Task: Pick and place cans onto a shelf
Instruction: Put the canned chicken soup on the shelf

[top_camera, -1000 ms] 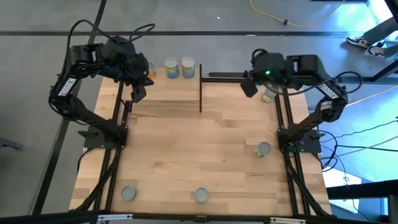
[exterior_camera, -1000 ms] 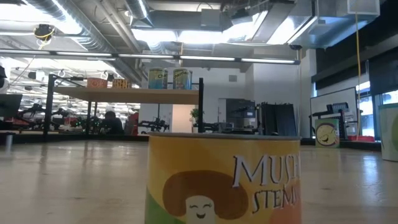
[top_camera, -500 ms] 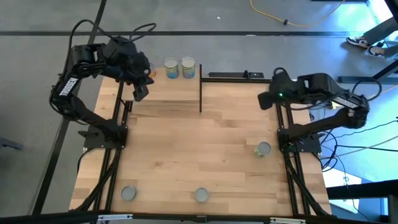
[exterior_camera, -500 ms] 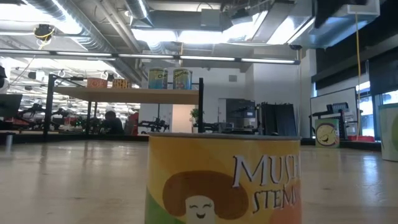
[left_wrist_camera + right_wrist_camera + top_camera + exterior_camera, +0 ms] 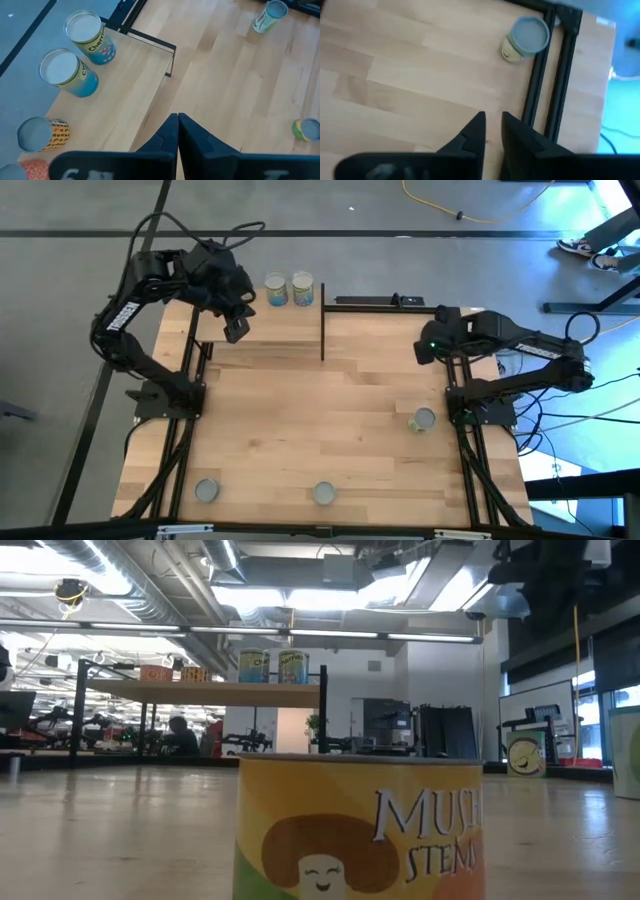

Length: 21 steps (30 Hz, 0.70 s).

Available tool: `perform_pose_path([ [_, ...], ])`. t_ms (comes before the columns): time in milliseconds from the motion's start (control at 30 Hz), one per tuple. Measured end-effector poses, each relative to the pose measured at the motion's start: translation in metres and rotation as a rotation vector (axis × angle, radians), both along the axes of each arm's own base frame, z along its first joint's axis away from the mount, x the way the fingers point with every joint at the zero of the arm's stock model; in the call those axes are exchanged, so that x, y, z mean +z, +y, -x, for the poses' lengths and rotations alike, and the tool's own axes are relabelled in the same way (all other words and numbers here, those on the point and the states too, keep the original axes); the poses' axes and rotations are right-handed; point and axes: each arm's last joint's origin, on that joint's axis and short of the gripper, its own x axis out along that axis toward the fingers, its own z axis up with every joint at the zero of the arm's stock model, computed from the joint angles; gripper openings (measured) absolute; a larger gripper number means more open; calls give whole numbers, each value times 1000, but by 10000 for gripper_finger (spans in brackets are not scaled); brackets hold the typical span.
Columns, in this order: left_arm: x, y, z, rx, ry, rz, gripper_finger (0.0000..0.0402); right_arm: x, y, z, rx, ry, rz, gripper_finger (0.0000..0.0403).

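The shelf (image 5: 262,320) fills the high view's upper left, two cans (image 5: 288,289) upright at its far edge, two more apparently beside them. The left gripper (image 5: 236,328) hovers above it, fingers pressed together, empty. The right gripper (image 5: 424,350), centre-right, is nearly closed, empty, a cream can (image 5: 423,420) below it.
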Motion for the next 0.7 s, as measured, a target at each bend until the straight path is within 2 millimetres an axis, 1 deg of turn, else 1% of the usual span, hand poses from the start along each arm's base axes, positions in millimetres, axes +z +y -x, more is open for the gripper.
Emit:
perform_pose_path([
  [167, -4, 3, -8, -24, 29, -10, 0, -7, -13, -6, -116, -23, -12, 92],
  [333, -5, 5, -10, -41, 41, -24, 0, -12, -34, -12, -221, -37, -2, 99],
  [500, -5, 5, -10, -39, 41, -24, 0, -21, -64, -21, -226, -3, 35, 99],
  [700, -5, 5, -9, -40, 41, -24, 0, -42, -95, -29, -234, 110, -45, 98],
])
